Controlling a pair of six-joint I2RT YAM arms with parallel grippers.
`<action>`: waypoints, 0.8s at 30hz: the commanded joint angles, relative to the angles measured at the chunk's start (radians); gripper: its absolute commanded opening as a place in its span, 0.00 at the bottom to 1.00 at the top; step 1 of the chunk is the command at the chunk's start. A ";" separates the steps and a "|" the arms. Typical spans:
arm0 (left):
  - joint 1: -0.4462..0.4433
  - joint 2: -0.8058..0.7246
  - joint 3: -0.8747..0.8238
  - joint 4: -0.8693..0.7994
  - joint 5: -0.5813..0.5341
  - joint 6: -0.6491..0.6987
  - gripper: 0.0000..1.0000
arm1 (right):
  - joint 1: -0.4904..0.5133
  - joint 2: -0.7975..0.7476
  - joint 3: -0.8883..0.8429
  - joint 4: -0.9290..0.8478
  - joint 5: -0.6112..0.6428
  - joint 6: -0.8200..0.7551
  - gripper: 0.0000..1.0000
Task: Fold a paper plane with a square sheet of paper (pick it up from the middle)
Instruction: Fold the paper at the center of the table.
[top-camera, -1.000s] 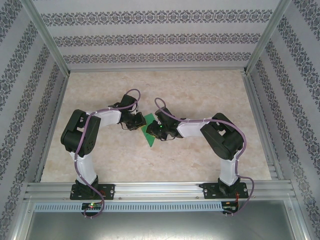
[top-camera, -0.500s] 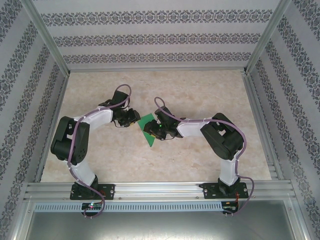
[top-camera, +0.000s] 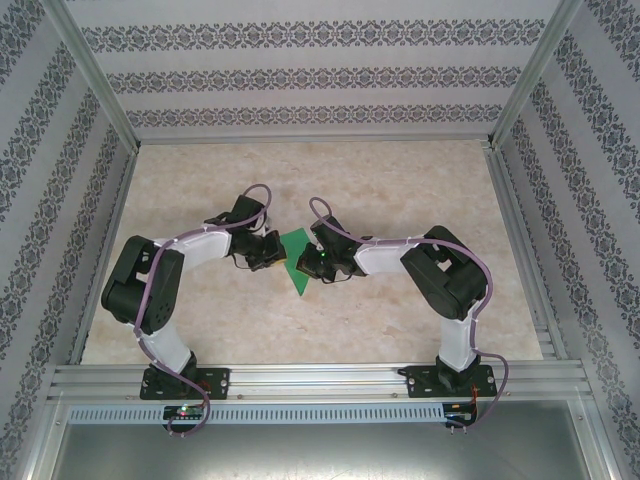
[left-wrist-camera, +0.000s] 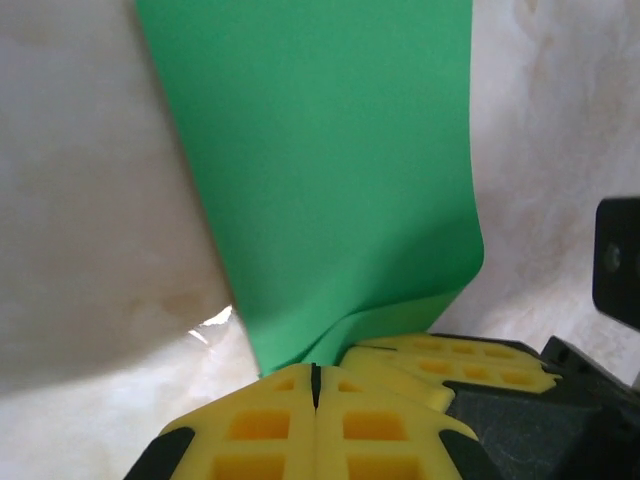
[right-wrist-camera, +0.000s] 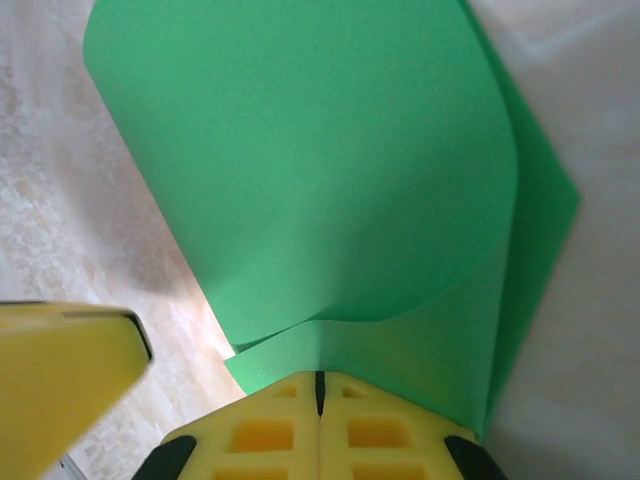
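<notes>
Your left gripper (left-wrist-camera: 315, 385) is pressing its two yellow pads flat together, with only a thin seam between them, and it is empty, beside the edge of the square sheet of paper (left-wrist-camera: 320, 170). Your right gripper (right-wrist-camera: 320, 385) has its two pads closed tight on the opposite edge of that sheet (right-wrist-camera: 310, 180). So you are holding one bright green sheet with your right gripper only.

In the right wrist view the paper is lying in two layers, the upper one curling over the lower one. In the left wrist view it is bulging up a little just beyond the pads.

From above, the left gripper (top-camera: 268, 252) and the right gripper (top-camera: 312, 262) are facing each other, and the sheet (top-camera: 298, 272) is showing between them as a green wedge pointing toward the near edge. It is sitting about the middle of the tabletop (top-camera: 400, 190), well apart from every edge. Both arms are bending inward from their two bases at the near edge.
</notes>
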 joint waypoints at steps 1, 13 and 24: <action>-0.026 -0.003 -0.013 0.050 0.059 -0.008 0.00 | -0.001 0.033 -0.018 -0.081 0.037 -0.014 0.01; -0.067 0.082 0.002 0.011 0.029 0.016 0.00 | 0.000 0.024 -0.031 -0.058 0.032 -0.006 0.00; -0.070 0.131 -0.001 -0.126 -0.121 0.101 0.00 | -0.056 -0.048 -0.069 0.185 -0.133 -0.098 0.00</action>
